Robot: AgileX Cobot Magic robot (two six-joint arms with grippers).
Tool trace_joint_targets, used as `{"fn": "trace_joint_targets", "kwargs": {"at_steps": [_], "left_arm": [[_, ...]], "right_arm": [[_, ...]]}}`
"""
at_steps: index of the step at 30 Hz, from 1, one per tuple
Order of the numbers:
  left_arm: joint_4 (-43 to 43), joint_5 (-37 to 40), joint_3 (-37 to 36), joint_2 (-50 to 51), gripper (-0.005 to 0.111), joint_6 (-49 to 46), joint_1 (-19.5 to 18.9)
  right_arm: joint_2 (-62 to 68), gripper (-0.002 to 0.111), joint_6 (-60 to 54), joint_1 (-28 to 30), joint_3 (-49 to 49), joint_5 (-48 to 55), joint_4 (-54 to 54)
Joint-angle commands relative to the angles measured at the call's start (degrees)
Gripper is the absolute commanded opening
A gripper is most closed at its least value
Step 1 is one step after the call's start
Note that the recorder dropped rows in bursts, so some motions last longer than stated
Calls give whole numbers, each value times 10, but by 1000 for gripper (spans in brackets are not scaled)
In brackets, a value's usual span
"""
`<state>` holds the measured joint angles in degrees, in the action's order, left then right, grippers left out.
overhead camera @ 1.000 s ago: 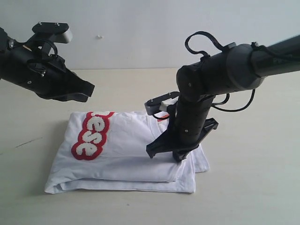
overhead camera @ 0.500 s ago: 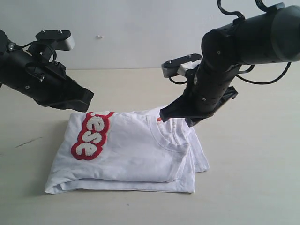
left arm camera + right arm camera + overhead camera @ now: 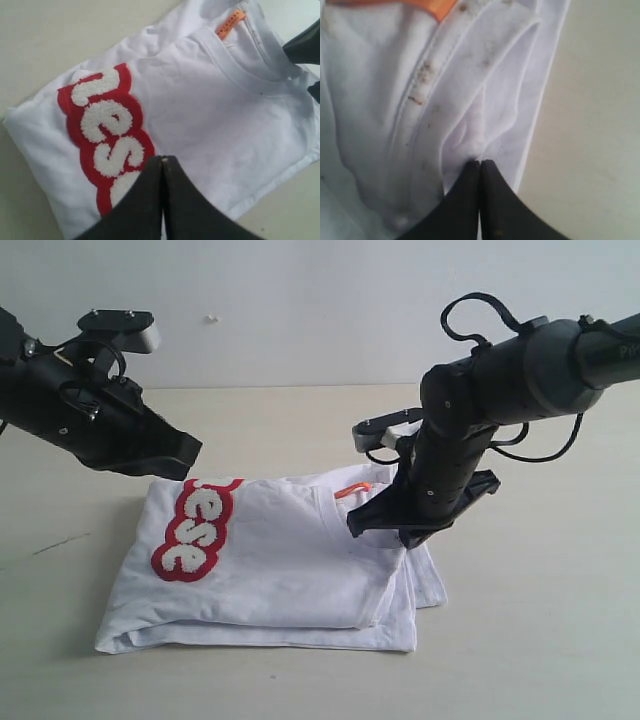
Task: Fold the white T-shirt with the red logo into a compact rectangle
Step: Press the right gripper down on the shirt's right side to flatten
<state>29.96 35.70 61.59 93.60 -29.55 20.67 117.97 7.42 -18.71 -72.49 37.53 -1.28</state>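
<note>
Exterior view: the white T-shirt (image 3: 280, 565) lies folded in a flat pile on the counter (image 3: 550, 640). It is already close to a tidy box shape. The red logo (image 3: 195, 530) shows on top, on the left part. The left fingers (image 3: 182, 453) hang in the air above that end and hold nothing. The right fingers (image 3: 385, 525) sit low over the collar (image 3: 345, 530), near the orange tag (image 3: 352, 491). At the right edge the bottom layers poke out past the top one.

Left wrist view: the left fingers (image 3: 142, 200) are pressed together with nothing between them. Below them are the red logo (image 3: 107, 145) and the white T-shirt (image 3: 215, 115). The orange tag (image 3: 231, 23) is at the far end.

Right wrist view: the right fingers (image 3: 466, 195) are pressed together too. Their tips meet right at a small bump of cloth where the collar (image 3: 445, 100) folds over. I cannot tell if a bit of cloth is caught there. The bare counter (image 3: 595, 125) is just beside the shirt edge.

What could go wrong: if the right fingers slide sideways while this low, I think they would drag the top layer and spoil the fold. If a bit of cloth gets caught, lifting would pull the pile open. The left fingers could snag the fuzzy letters if they drop.
</note>
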Motion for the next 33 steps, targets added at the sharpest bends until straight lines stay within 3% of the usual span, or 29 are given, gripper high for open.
{"fn": "trace_joint_targets", "kwargs": {"at_steps": [1,6,21,26,33], "left_arm": [[1,-7,-1,-1,0,0,1],[1,-6,-1,-1,0,0,1],[12,10,-1,-1,0,0,1],[14,10,-1,-1,0,0,1],[18,11,-1,-1,0,0,1]], "right_arm": [[4,0,-19,1,1,5,25],[9,0,-65,1,7,19,87],[-71,0,-43,2,17,4,42],[-82,0,-139,1,40,-7,198],[-7,0,-157,1,58,-26,214]]}}
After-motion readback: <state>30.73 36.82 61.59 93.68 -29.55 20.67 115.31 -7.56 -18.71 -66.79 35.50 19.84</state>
